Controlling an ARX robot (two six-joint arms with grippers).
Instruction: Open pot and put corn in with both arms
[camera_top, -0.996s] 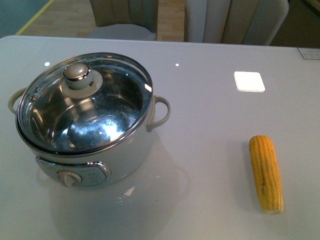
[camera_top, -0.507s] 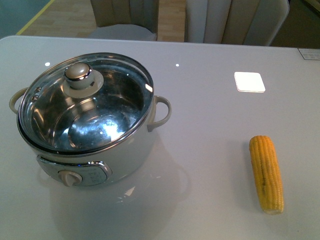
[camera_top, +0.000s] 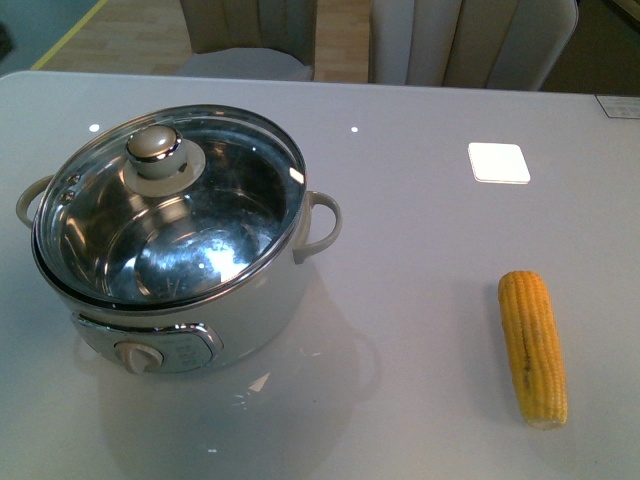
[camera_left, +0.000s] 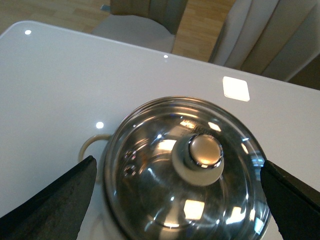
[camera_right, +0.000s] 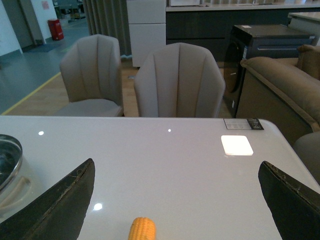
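The white pot (camera_top: 250, 310) stands at the left of the table with a glass lid (camera_top: 230, 190) and its cream knob (camera_top: 157, 147) on it. The corn (camera_top: 533, 345) lies at the right, lengthwise toward me. A dark bit of my left arm shows at the top left edge of the front view. In the left wrist view my left gripper (camera_left: 177, 197) is open above the lid (camera_left: 150, 200), its fingers (camera_left: 55, 205) spread wide, the knob (camera_left: 204, 152) between them. In the right wrist view my right gripper (camera_right: 177, 205) is open above the table, with the tip of the corn (camera_right: 142, 230) between its fingers (camera_right: 60, 205).
The pot's cream side handles (camera_top: 320, 225) stick out left and right; its control knob (camera_top: 138, 356) faces me. A bright square light patch (camera_top: 498, 162) lies on the white table (camera_top: 420, 250). Padded chairs (camera_top: 470, 40) stand behind the far edge.
The front view shifts very slightly and back; the pot and corn stay where they were.
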